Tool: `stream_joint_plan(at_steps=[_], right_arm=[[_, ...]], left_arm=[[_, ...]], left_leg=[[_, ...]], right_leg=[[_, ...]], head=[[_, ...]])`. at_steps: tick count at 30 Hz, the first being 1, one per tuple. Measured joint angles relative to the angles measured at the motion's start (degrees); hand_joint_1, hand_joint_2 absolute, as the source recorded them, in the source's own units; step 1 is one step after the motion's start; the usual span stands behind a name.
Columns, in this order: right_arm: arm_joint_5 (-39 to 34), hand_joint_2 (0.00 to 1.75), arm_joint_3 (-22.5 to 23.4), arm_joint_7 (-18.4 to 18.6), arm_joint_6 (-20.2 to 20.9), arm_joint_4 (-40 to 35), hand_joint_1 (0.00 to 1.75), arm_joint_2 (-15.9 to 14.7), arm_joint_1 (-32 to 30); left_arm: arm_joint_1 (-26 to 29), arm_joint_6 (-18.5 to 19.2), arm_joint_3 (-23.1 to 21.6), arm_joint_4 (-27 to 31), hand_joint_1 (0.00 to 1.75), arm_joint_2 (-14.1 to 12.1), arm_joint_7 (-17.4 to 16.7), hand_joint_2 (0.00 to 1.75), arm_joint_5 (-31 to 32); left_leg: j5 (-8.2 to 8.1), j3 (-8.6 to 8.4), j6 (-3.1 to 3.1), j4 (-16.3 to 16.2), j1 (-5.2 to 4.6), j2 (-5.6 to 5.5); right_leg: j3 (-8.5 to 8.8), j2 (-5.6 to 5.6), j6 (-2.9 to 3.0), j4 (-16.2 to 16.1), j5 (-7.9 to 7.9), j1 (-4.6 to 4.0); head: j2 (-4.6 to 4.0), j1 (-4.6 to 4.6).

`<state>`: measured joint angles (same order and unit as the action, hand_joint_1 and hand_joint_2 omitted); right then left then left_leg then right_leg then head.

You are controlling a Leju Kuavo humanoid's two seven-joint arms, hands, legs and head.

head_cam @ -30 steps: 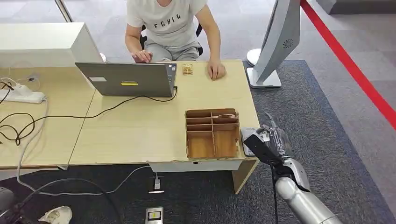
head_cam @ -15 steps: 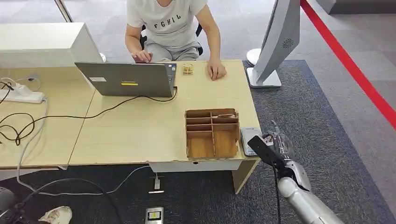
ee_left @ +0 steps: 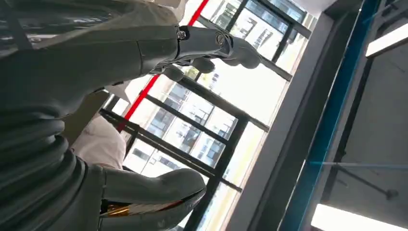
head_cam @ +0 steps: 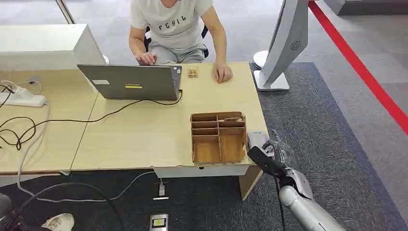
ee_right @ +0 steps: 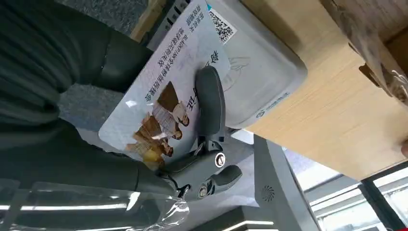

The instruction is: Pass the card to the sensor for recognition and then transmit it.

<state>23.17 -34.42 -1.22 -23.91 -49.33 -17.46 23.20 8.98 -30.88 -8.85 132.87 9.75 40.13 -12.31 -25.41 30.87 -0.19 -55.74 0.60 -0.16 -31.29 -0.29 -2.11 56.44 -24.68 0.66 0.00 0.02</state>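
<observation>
My right hand (head_cam: pixel 271 157) hangs just off the table's front right corner and pinches a white card (ee_right: pixel 155 98) with a printed picture. In the right wrist view the thumb (ee_right: pixel 210 103) presses on the card's face, and the card's far end overlaps the grey flat sensor (ee_right: pixel 263 67). The sensor (head_cam: pixel 256 139) lies on the table edge, right of the wooden compartment box (head_cam: pixel 219 137). My left hand (ee_left: pixel 120 53) points up at windows with its fingers apart, holding nothing.
A person sits at the far side of the wooden table (head_cam: pixel 144 130), one hand (head_cam: pixel 223 73) flat on it, behind an open laptop (head_cam: pixel 130 82). Cables and a power strip (head_cam: pixel 21 98) lie at the left. A white display stand (head_cam: pixel 284 43) rises at the right on dark carpet.
My right hand with the card has sunk clearly and hardly moved sideways. The sensor's top now shows less. The person has not moved.
</observation>
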Motion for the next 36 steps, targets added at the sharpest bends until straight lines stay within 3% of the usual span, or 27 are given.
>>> stream_joint_plan(at_steps=[11,19,29,36], right_arm=[[-0.42,1.75,-0.42,-1.36,-1.20,2.21,1.75,1.27,1.21],[1.20,1.75,-0.81,-1.44,-5.23,1.25,1.75,0.39,3.23],[7.62,1.75,-0.72,6.20,-6.49,-6.44,1.75,-4.13,7.17],[13.64,1.75,-0.72,10.53,-2.82,-10.66,1.75,-7.30,10.43]], left_arm=[[-0.07,-0.44,-0.04,0.42,0.00,-0.28,0.00,1.75,0.00],[-0.04,-0.33,-0.22,0.42,0.00,-0.33,0.00,1.75,-0.20],[0.11,2.60,-0.17,0.42,0.00,-0.29,0.00,1.75,-1.88],[0.22,7.30,0.09,0.33,0.00,0.44,0.00,1.75,-3.54]], left_leg=[[0.02,-0.13,-0.02,0.00,0.00,0.01],[0.08,-0.05,0.01,-0.01,-0.03,0.01],[0.08,0.02,0.01,-0.01,-0.03,0.02],[0.08,0.02,0.01,-0.01,-0.03,0.02]], right_leg=[[0.12,0.01,0.02,0.00,0.02,0.00],[0.08,0.00,-0.02,0.02,0.06,0.03],[0.02,0.00,-0.02,0.01,0.06,0.03],[0.01,0.00,-0.02,0.01,0.06,0.03]], head=[[0.00,-0.02],[0.00,-0.02],[0.00,-0.02],[0.00,-0.02]])
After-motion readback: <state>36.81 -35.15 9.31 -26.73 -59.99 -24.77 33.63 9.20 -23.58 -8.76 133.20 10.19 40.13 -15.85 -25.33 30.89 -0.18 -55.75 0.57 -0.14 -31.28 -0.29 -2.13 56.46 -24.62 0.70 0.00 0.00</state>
